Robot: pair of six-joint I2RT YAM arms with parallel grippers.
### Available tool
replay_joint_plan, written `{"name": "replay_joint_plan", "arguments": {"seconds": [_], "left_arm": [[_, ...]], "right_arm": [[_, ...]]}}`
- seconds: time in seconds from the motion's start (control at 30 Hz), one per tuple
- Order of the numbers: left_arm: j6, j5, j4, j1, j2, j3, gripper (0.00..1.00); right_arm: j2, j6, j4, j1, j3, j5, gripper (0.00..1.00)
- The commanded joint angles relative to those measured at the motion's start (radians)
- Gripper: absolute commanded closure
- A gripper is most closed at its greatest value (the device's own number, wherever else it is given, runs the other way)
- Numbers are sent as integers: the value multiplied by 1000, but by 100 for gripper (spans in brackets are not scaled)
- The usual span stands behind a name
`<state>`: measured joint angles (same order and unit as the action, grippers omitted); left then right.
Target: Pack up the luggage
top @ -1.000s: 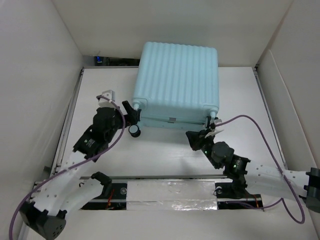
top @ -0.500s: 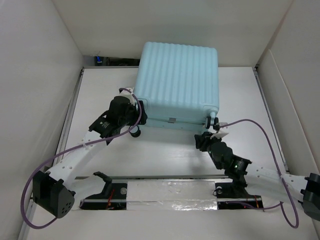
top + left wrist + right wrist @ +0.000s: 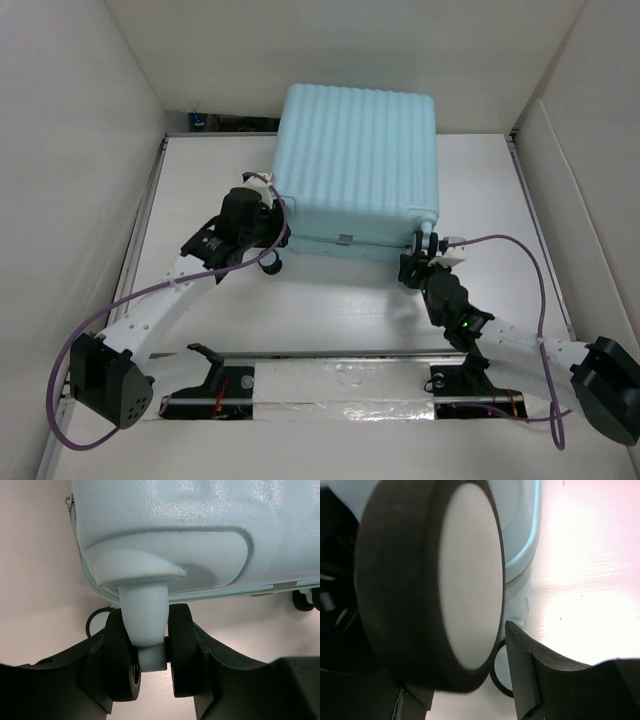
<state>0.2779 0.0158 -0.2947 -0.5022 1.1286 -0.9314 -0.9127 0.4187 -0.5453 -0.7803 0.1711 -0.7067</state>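
At the luggage's near edge, shell lying beyond both arms: left gripper pinches near-left caster; right gripper spread around near-right caster, gap visible.

ribbed matt plastic luggage, smooth black caster wheels

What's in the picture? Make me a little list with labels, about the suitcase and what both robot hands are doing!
Big thing: the luggage, pale blue, ribbed, lying flat on the table, lid down
Left gripper: fingers on both sides of the near-left caster, touching it
Right gripper: open, jaws around the near-right caster, a gap showing beside one finger
Things to pack: none in view
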Motion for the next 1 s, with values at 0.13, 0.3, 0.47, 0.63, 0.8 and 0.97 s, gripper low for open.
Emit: {"name": "replay_joint_plan", "arguments": {"seconds": [0.13, 0.3, 0.47, 0.63, 0.8, 0.97], "left_arm": [[-28, -79, 61, -6, -64, -49, 100], [-25, -122, 78, -6, -72, -38, 100], [-23, -151, 78, -6, -69, -38, 100], [-20, -168, 83, -6, -76, -29, 100], [-14, -200, 101, -6, -73, -27, 100], [46, -341, 163, -47, -50, -24, 100]], "right_arm": [[-116, -81, -261, 102, 38, 136, 49], [-184, -90, -373, 90, 27, 144, 50], [-267, -136, -499, 90, 44, 67, 65], [-360, -182, -634, 90, 59, 33, 94], [-380, -209, -696, 8, 44, 23, 100], [-460, -215, -634, -198, 106, -34, 100]]}}
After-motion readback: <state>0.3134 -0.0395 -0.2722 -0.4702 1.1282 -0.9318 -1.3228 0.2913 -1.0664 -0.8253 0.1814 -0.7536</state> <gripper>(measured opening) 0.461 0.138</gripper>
